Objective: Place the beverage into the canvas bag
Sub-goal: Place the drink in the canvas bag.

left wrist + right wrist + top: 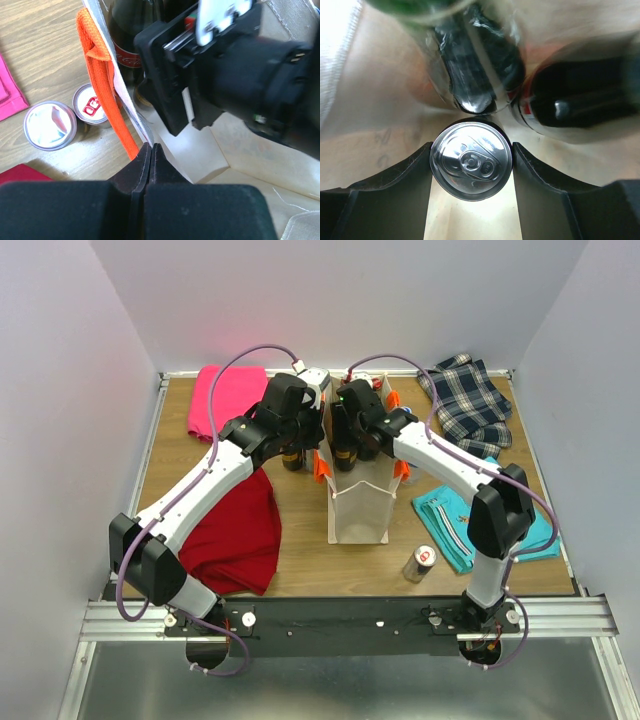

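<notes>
Down inside canvas bag [358, 515] among bottles [480, 65], right end effector [471, 147] clasps can [471, 162]; left end effector [151, 148] pinches rim [131, 107].

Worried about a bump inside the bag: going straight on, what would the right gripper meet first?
Likely the dark bottle just beyond the can the right gripper holds inside the canvas bag; depth unclear.

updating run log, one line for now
left gripper: pinching canvas bag rim | right gripper: gripping can inside bag | can: not released

The bottles [485, 65] behind the can [471, 161] were blurred and cut off at the picture's top edge.
</notes>
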